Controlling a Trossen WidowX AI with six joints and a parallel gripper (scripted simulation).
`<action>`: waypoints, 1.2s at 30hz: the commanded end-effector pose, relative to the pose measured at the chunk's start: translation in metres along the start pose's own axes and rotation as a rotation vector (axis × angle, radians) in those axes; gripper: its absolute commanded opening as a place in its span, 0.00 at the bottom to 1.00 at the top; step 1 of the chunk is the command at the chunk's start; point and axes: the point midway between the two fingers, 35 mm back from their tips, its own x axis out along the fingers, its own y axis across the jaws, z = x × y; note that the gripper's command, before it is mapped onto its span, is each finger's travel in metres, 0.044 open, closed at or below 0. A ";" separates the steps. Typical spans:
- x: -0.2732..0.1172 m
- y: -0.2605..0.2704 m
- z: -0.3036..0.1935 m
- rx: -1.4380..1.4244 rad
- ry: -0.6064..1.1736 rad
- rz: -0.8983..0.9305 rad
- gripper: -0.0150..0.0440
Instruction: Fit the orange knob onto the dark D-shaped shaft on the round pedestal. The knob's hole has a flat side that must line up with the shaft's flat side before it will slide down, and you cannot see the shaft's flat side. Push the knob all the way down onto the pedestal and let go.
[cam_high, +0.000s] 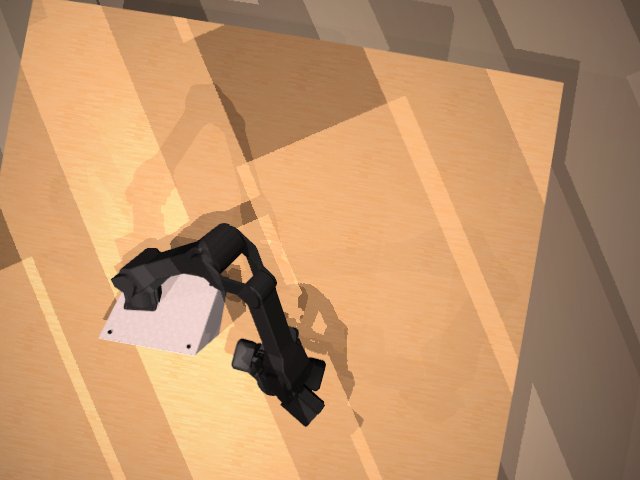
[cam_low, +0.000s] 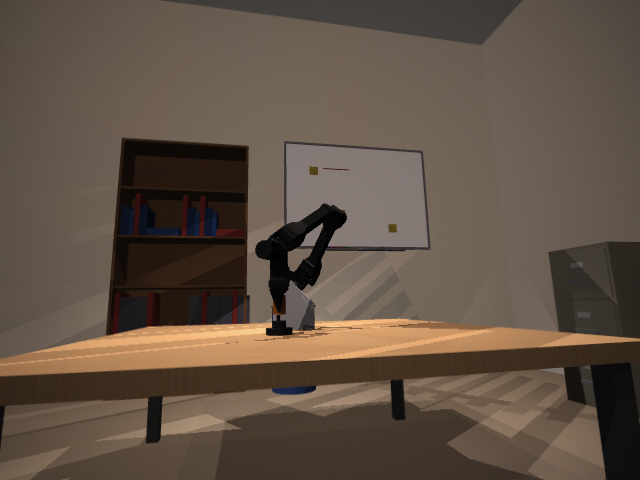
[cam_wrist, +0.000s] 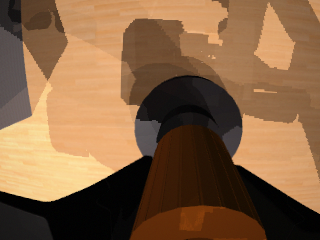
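The orange knob (cam_low: 282, 309) (cam_wrist: 192, 170) is upright between the fingers of my gripper (cam_low: 279, 303) (cam_wrist: 191, 168), which is shut on it. The round dark pedestal (cam_low: 279, 331) (cam_wrist: 161, 100) stands on the table below, with a narrower raised step (cam_low: 279, 324) in its middle. A thin dark length of shaft (cam_low: 278, 317) shows between the knob's lower end and that step in the exterior view. The knob is above the pedestal, not down on it. In the wrist view the knob hides the shaft. Whether the shaft's tip is inside the hole cannot be told. The arm hides knob and pedestal in the top view.
A pale sloped block (cam_high: 165, 315) (cam_low: 301, 310) (cam_wrist: 11, 85) stands beside the pedestal, under the arm's base. The wooden table (cam_high: 439, 310) (cam_low: 413, 338) carries broad shadows and light stripes. A bookshelf, a whiteboard and a cabinet are in the background.
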 end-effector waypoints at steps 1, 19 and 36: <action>-0.001 0.000 0.000 -0.052 0.001 0.000 0.25; 0.003 0.000 0.000 -0.207 0.001 0.000 0.25; -0.001 -0.001 0.000 -0.332 0.001 0.000 0.25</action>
